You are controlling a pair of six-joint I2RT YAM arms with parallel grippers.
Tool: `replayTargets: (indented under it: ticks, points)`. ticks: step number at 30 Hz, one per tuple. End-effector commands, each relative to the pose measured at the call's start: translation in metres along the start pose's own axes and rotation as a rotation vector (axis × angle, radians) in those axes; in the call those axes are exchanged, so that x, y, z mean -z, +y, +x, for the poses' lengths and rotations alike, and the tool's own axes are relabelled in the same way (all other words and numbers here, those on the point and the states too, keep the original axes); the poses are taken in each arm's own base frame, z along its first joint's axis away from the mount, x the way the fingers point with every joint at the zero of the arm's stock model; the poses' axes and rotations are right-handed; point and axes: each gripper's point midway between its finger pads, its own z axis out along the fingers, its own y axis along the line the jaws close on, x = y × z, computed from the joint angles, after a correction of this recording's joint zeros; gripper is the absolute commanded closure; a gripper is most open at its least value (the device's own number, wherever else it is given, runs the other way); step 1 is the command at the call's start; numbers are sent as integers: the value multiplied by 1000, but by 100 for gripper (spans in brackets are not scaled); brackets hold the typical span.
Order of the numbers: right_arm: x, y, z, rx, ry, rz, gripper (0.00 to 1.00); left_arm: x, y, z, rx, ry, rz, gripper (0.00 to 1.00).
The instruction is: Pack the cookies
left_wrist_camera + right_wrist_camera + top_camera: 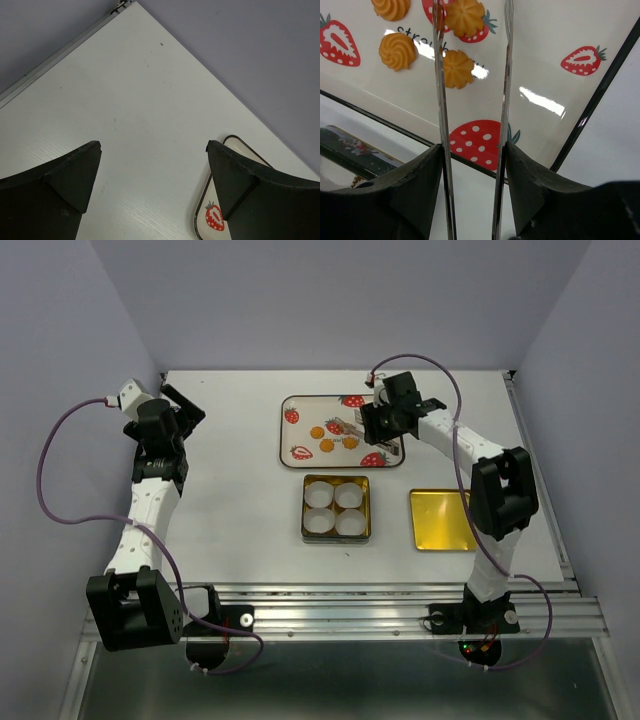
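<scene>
1. Orange-yellow cookies [326,445]: all four lie loose on the strawberry-print tray [310,410] at the far centre of the table [240,490], clustered mid-tray.
2. Right gripper [474,153]: over the tray's right half. Long thin metal blades [438,100] extend from its fingers. The blades stand apart and grip nothing.
3. Right wrist view: one cookie sits in the gap near the blade tips, clear of both. The left blade crosses the edge of a second. The other two lie left of the blades. Blade height above the tray: cannot tell.
4. Left gripper [153,147]: jaws wide apart, empty, above bare table left of the tray.
5. Square tin [305,510]: just near of the tray, with four white paper cups [321,493] inside, none filled.
6. Gold lid [435,520]: flat on the table right of the tin, not touching it.
</scene>
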Motion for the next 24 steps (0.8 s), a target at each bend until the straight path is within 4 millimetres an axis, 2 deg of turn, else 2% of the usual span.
replayTargets:
  ticks: [1,6,11,17,24]
  points:
    - [4,5,-22,27,-43,-10,43,5,-6,-13,13,-53,26,1]
    - [1,4,-15,36,-16,9,44,3,-4,-12,13,-56,20,1]
    - [3,13,-12,50,-1,2,45,1,-5,-11,13,-51,19,1]
    - [4,9,-9,46,11,25,45,1,-6,-11,12,-49,23,1]
    - [5,6,-10,45,20,62,57,2,-7,-13,14,-54,25,1]
